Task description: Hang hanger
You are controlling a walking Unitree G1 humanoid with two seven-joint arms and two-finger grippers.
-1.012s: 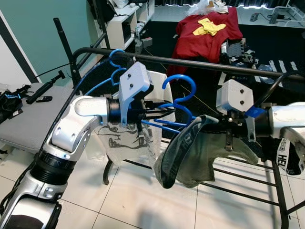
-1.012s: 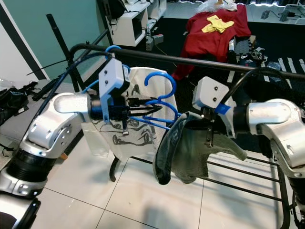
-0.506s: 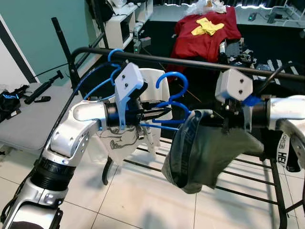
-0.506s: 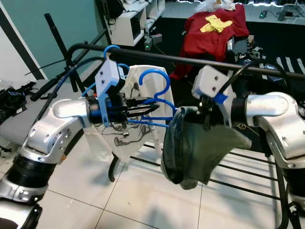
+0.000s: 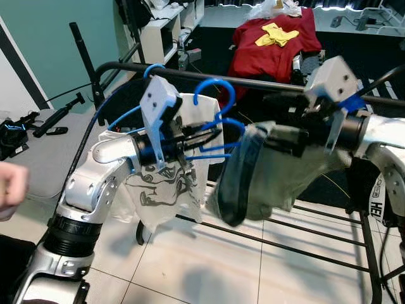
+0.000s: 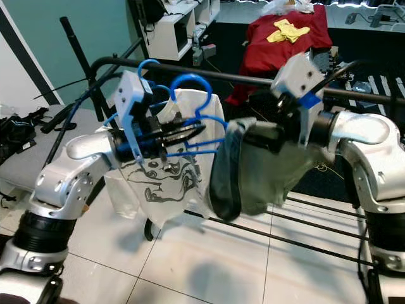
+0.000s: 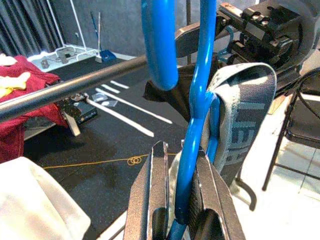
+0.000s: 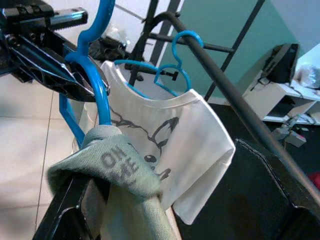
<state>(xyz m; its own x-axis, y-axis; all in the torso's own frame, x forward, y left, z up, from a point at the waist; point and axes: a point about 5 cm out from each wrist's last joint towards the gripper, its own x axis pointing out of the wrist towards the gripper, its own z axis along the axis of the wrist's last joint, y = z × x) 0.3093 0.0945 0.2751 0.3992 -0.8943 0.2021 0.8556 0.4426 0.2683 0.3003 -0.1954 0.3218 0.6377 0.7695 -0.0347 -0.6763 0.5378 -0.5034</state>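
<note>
A blue hanger is held at its neck by my left gripper, which is shut on it. Its hook stands level with the black rail of the clothes rack, just in front of it. A grey-green garment with a lettered waistband hangs on the hanger's right end. My right gripper is open, with one finger inside the garment's waistband, holding it up beside the hanger.
A white printed T-shirt hangs on another blue hanger at the rail's left end. A red shirt lies behind the rack. The rack's lower bars cross the tiled floor. A person's hand shows at the left edge.
The right arm has lifted the garment. A person's hand has come into view at the left.
</note>
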